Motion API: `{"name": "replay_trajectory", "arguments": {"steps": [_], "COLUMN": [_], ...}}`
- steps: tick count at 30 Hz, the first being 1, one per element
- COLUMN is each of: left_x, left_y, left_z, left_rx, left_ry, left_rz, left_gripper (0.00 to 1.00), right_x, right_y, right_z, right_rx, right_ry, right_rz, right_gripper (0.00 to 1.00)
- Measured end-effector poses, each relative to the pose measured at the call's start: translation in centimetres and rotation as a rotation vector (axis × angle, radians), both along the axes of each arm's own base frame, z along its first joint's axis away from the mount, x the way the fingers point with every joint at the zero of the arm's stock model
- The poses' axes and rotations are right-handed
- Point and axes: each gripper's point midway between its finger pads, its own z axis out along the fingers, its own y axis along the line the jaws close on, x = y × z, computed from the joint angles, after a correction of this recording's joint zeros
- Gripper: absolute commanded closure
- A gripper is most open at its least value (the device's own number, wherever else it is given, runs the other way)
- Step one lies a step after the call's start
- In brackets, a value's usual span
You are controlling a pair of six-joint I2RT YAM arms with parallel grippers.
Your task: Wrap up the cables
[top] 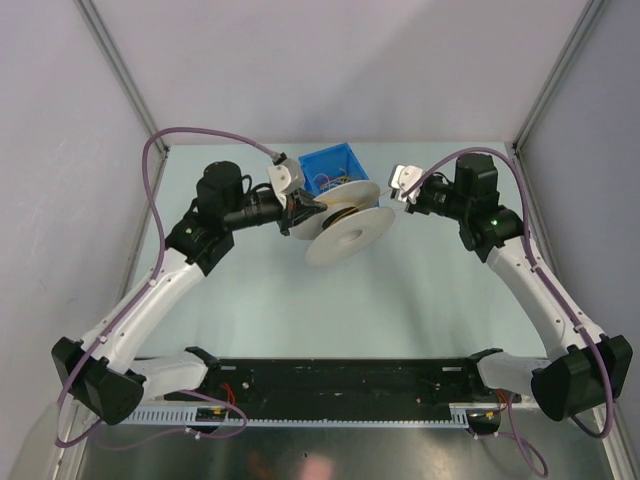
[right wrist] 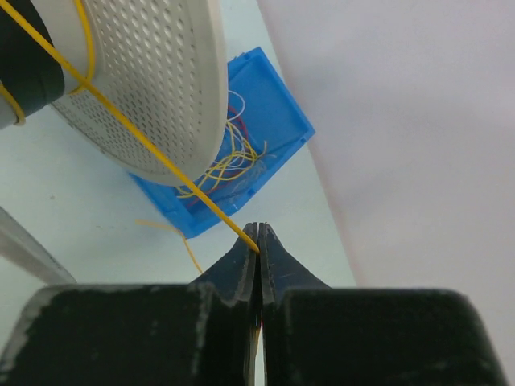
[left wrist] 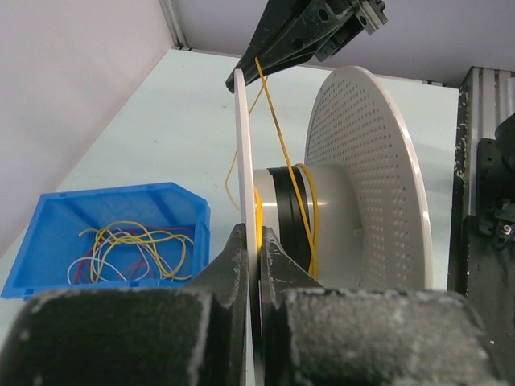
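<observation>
A white spool (top: 342, 228) with perforated flanges is held off the table. My left gripper (top: 298, 212) is shut on the spool's thin flange (left wrist: 245, 153), its tips (left wrist: 257, 239) clamping the flange edge. A yellow cable (left wrist: 278, 121) is wound a few turns on the black core (left wrist: 283, 217) and runs taut to my right gripper (top: 403, 188). In the right wrist view that gripper (right wrist: 258, 241) is shut on the yellow cable (right wrist: 145, 137). More cables (left wrist: 133, 249), yellow, pale and red, lie tangled in a blue bin (left wrist: 48, 233).
The blue bin (top: 318, 160) stands at the back of the table just behind the spool; it also shows in the right wrist view (right wrist: 278, 112). A loose yellow cable end (right wrist: 173, 237) hangs from my right gripper. Grey walls enclose the table.
</observation>
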Motion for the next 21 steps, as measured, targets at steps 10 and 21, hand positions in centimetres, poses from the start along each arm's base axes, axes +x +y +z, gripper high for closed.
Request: {"name": "replay_trajectory", "arguments": {"steps": [10, 21], "left_x": [-0.5, 0.4], "left_y": [0.1, 0.6], "left_z": [3.3, 10.3], "left_rx": [-0.057, -0.193], "left_ry": [0.032, 0.07], "left_rz": [-0.032, -0.007], "left_gripper": [1.0, 1.0], "right_x": [-0.2, -0.1], "right_y": [-0.9, -2.4], "right_z": [-1.6, -3.5], "right_rx": [0.08, 0.119], "right_ry": [0.155, 0.289], "right_rz": [-0.022, -0.115], "right_gripper": [0.58, 0.16]}}
